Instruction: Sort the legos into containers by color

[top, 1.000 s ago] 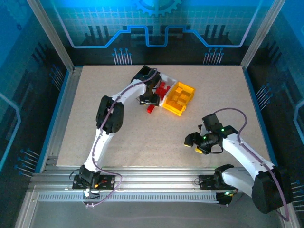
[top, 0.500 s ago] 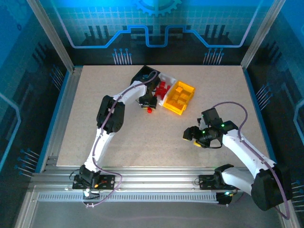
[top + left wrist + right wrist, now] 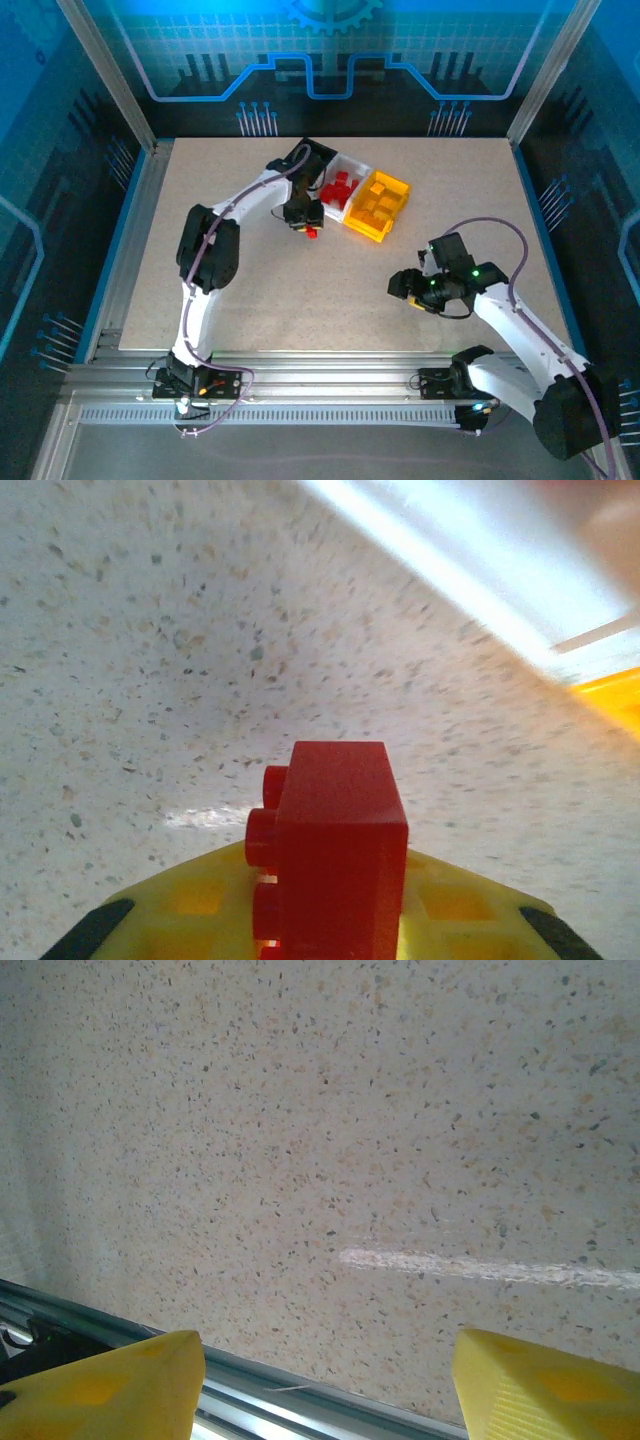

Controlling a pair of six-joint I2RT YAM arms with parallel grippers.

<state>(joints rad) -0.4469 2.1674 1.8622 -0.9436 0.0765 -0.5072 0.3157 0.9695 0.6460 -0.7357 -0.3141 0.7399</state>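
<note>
My left gripper [image 3: 307, 224] is shut on a red lego [image 3: 311, 232] just in front of the white container [image 3: 352, 166]. In the left wrist view that lego [image 3: 335, 840] stands between my yellow fingers [image 3: 190, 905], a little above the speckled table. The white container holds several red legos [image 3: 338, 187]. Joined to it are the yellow-orange container [image 3: 398, 186], with yellow legos [image 3: 375, 208] inside, and the black container [image 3: 306, 153], partly hidden by my left arm. My right gripper [image 3: 400, 288] is open over bare table at the right, with nothing between its fingertips [image 3: 110, 1385].
A metal rail [image 3: 300, 1400] at the table's edge runs under the right gripper in the right wrist view. The table [image 3: 250, 290] is bare between the two arms and in front of the containers. Frame posts stand at the back corners.
The left gripper has closed on the red lego beside the white container, and the left arm's elbow has swung left. The right gripper has shifted only slightly.
</note>
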